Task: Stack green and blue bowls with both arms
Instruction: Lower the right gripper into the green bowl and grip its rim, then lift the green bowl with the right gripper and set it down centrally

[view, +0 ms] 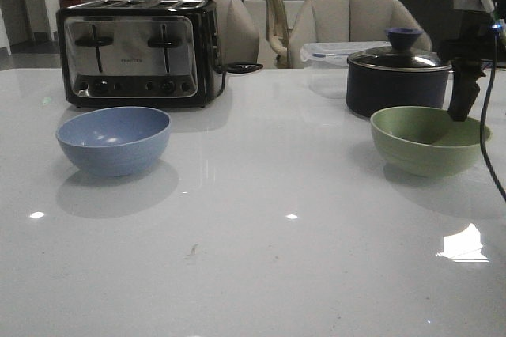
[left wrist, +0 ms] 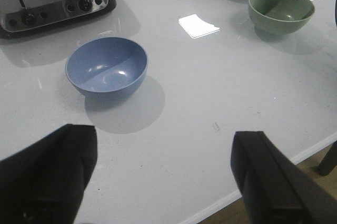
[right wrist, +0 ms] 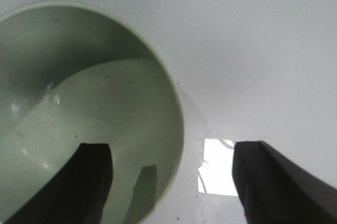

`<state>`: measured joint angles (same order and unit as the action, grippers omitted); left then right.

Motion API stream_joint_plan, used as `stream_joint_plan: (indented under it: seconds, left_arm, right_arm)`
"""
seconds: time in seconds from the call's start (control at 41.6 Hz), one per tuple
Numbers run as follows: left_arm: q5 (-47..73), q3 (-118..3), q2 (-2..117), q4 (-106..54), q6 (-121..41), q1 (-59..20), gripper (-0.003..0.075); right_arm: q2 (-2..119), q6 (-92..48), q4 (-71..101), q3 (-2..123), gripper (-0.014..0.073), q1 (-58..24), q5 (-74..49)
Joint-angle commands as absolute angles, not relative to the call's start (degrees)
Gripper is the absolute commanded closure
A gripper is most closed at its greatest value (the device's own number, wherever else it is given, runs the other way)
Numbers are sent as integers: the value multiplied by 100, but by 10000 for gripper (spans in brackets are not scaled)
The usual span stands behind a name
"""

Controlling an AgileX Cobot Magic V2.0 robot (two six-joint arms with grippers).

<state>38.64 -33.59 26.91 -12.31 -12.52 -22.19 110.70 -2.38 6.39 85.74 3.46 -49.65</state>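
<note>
On the left of the white table (view: 253,258) the blue bowl (view: 114,140) stands upright in front of the toaster (view: 138,51), and the left gripper (left wrist: 166,182) hangs above the near table edge, well apart from this bowl, with its fingers spread wide and holding nothing. On the right the green bowl (view: 429,140) stands upright just in front of the dark pot (view: 398,72) with lid. The right gripper (right wrist: 171,182) is over its right rim with fingers spread, one finger (right wrist: 89,182) above the inside of the bowl and the other above the table outside it, not pinching.
</note>
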Motion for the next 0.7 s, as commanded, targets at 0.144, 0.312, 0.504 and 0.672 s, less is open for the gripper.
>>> stream_joint_plan:
  seconds: [0.144, 0.312, 0.504, 0.672]
  left_arm:
    - [3395, -3567, 2759, -1347, -1273, -2255, 140]
    - [3395, -3567, 2759, -1347, -1273, -2255, 140]
    - [3395, -3567, 2759, -1347, -1273, -2255, 140]
    - [3395, -3567, 2759, -1347, -1273, -2255, 140]
  right_arm:
    - [11095, -485, 867, 8893, 150, 384, -4590]
    - [11229, -485, 867, 8898, 219, 384, -4497]
    - [11322, -485, 867, 8898, 239, 384, -4606]
    - [11272, -485, 867, 8898, 403, 384, -4593]
